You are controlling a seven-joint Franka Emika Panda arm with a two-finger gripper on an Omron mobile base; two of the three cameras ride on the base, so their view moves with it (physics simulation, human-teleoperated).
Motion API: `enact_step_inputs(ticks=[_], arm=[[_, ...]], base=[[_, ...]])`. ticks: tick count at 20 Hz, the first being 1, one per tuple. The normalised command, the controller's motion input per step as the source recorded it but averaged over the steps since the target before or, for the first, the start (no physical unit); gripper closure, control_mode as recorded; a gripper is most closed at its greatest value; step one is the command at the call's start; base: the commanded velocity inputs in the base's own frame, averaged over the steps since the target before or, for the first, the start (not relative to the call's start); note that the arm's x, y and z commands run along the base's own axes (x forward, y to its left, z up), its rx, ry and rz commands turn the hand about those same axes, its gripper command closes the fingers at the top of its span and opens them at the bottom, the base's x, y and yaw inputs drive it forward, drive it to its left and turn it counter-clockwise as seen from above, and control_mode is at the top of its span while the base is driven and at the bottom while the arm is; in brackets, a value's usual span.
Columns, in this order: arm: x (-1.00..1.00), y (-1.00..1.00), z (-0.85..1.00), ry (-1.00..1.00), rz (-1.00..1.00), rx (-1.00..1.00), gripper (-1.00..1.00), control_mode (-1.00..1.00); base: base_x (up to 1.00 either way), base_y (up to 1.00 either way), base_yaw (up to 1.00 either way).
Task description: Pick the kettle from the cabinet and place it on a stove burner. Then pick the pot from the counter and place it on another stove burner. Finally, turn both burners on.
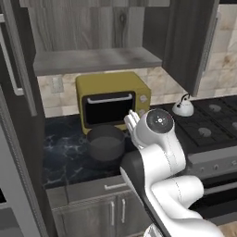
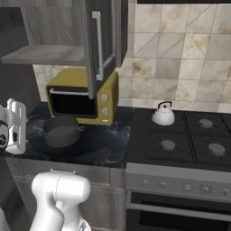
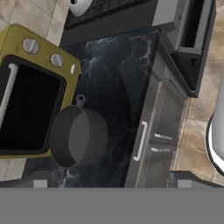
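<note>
Our gripper (image 2: 15, 126) hangs wide open and empty above the counter's (image 2: 103, 144) front edge. It touches nothing; the pot (image 2: 61, 131) sits just beside it.

Place: a rendered home kitchen.
Cooking: a black four-burner cooktop (image 2: 189, 135) with an oven front below it.
Storage: a dark wall cabinet (image 1: 92, 41) and grey drawers (image 3: 162, 131).
Surfaces: a black marble counter (image 1: 65, 152) and a beige tiled wall (image 2: 180, 54).
Appliance: a yellow toaster oven.
</note>
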Motion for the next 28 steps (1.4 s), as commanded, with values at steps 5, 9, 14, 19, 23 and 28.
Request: enact_step_inputs(ticks=[5, 9, 14, 19, 23, 28], arm=[[0.0, 0.0, 0.0, 0.0, 0.0, 0.0, -1.0, 1.0], [0.0, 0.0, 0.0, 0.0, 0.0, 0.0, -1.0, 1.0], [0.0, 0.0, 0.0, 0.0, 0.0, 0.0, -1.0, 1.0], [0.06, 0.02, -0.04, 0.0, 0.0, 0.0, -1.0, -1.0], [0.0, 0.0, -0.08, 0.0, -0.01, 0.0, -1.0, -1.0], [0.0, 0.02, -0.09, 0.0, -0.07, 0.0, -1.0, -1.0]], base=[[0.42, 0.12, 0.0], [0.37, 0.08, 0.0], [0.43, 0.14, 0.0], [0.0, 0.0, 0.0], [0.0, 0.0, 0.0], [0.0, 0.0, 0.0]])
